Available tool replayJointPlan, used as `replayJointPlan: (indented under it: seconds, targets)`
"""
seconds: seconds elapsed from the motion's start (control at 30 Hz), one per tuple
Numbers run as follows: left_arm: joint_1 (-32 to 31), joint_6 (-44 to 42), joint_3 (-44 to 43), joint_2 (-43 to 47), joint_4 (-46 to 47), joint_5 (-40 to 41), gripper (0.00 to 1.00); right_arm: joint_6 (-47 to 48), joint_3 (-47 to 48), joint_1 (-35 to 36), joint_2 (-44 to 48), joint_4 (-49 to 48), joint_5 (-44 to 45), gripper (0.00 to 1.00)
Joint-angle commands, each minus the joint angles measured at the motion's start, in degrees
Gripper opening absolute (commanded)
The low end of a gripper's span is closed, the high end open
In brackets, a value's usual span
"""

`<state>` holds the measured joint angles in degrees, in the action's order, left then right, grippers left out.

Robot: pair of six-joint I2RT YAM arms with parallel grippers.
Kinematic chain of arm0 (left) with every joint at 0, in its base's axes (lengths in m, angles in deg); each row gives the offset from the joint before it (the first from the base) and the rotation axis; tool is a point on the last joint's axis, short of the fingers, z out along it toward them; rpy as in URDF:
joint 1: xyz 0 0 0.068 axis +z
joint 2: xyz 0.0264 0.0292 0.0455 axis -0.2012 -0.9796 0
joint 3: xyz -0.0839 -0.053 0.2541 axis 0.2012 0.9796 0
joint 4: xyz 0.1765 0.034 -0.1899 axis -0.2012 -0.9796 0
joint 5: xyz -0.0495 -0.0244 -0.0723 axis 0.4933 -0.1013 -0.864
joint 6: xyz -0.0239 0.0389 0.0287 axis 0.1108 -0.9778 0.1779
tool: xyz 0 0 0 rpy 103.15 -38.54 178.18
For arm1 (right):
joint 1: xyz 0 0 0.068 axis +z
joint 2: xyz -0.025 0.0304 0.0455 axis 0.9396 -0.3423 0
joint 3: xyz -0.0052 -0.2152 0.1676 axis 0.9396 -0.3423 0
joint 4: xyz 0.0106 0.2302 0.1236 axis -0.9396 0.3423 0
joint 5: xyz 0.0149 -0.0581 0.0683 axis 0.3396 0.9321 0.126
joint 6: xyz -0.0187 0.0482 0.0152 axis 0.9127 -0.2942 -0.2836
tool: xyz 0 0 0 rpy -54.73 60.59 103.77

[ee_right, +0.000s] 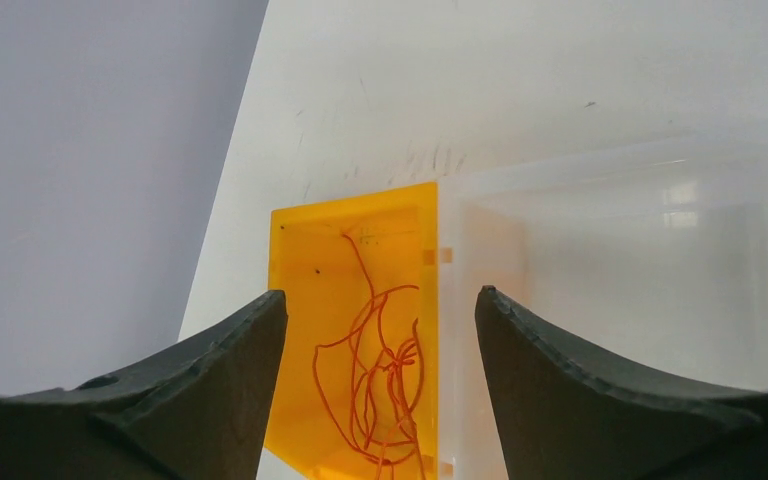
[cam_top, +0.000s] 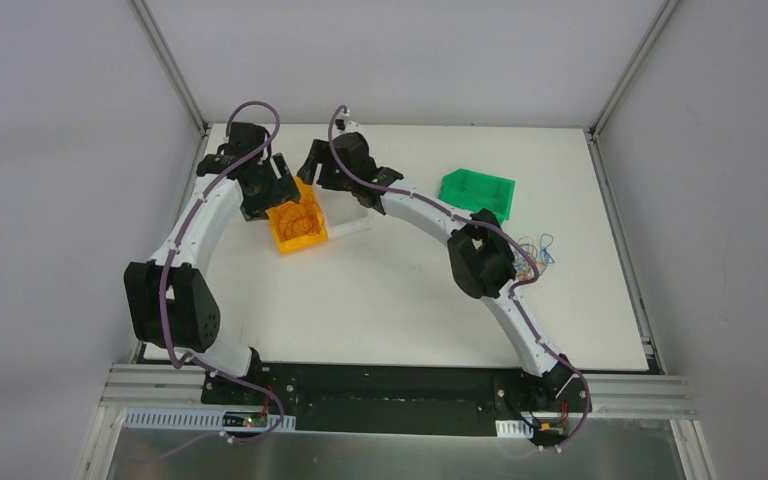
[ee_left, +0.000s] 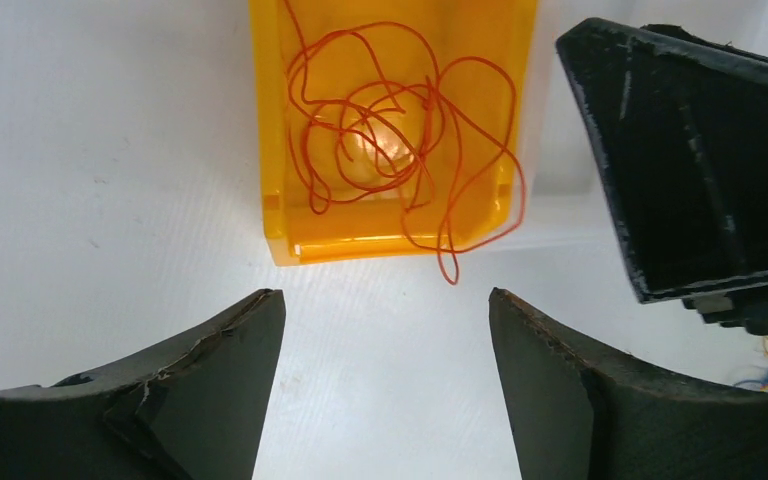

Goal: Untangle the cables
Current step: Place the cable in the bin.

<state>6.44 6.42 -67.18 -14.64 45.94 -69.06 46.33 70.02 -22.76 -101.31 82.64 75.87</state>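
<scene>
A white table [cam_top: 380,300] seen from above, with two robot arms reaching toward its far side. On the left, the left gripper [ee_left: 385,300] hovers just off one end of an orange bin [ee_left: 272,150], jaws wide apart and holding nothing. Thin orange wires [ee_left: 400,140] lie in loose curls inside the bin, one loop hanging over that end's rim. Touching its right side stands a clear bin [ee_right: 600,250]. The right gripper [ee_right: 380,295] hovers by the two bins, jaws also spread wide and empty. Further right sits a green bin [cam_top: 475,190]. Beside the right arm's elbow, a small clump of blue and orange wires [cam_top: 537,250] lies on the table.
</scene>
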Motion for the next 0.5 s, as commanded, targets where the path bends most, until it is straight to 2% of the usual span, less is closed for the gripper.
replayJointPlan:
  seconds: [0.0, 0.2, 0.47]
  targets:
    - [0.09, 3.43, 1.6, 3.65, -0.14, -5.54, 0.77, -2.49, -4.37, -1.81, 10.42, -3.1, -1.91, 0.73]
    - [-2.45, 4.41, 3.72, 1.89, 2.46, -5.7, 0.76, -1.09, -15.51, -4.73, 20.06, -6.56, -4.29, 0.73]
    - [-2.74, 3.9, 4.08, -4.38, 6.6, -1.86, 0.66, 2.74, -32.09, -6.62, 34.49, -10.41, -4.47, 0.74]
